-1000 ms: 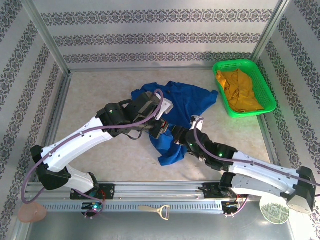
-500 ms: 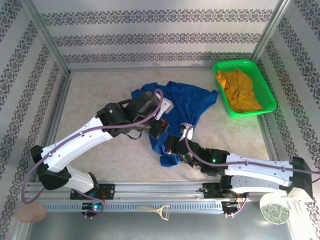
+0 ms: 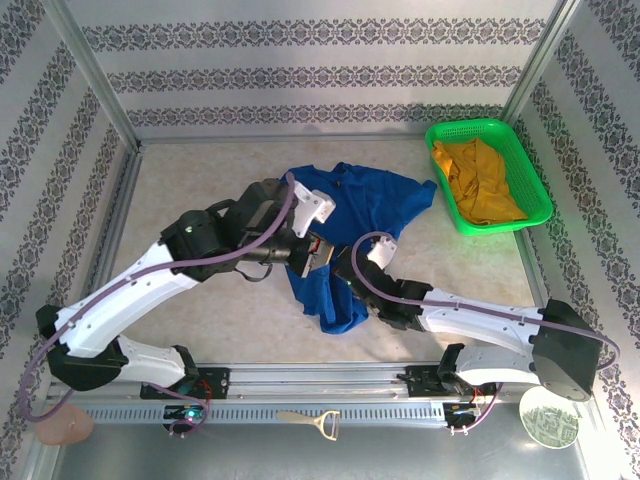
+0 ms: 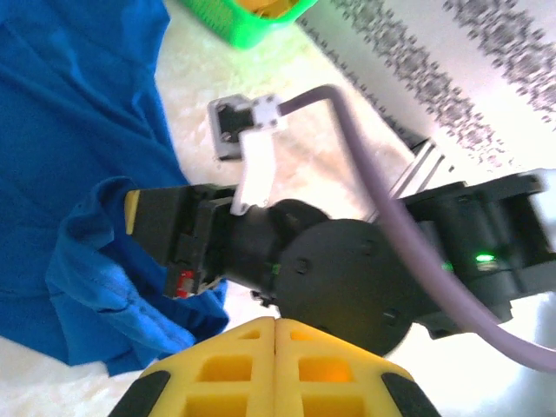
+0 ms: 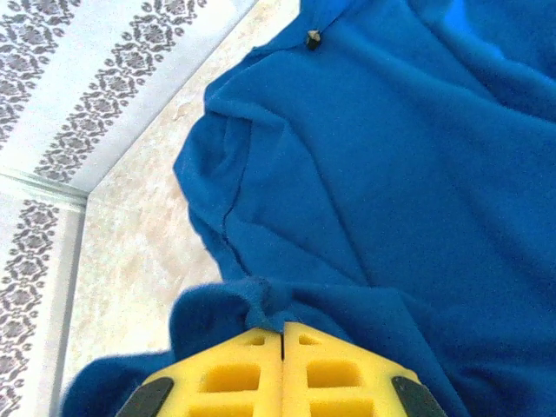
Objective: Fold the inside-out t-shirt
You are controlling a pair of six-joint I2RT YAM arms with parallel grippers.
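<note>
Folds crease the royal-blue inside-out t-shirt (image 3: pixel 380 205) heaped on the tabletop (image 3: pixel 200 180); right pincer (image 5: pixel 282 327) pinches its bunched edge, left pincer (image 4: pixel 275 322) pressed together.

You see a royal-blue t-shirt (image 3: pixel 385 200), a cream mottled tabletop (image 3: pixel 190 180), and a mustard-yellow garment (image 3: pixel 480 180) inside a bright green basket (image 3: pixel 470 126).

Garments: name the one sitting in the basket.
The mustard-yellow garment, bunched inside the green basket at far right; the blue t-shirt lies loose on the tabletop.
</note>
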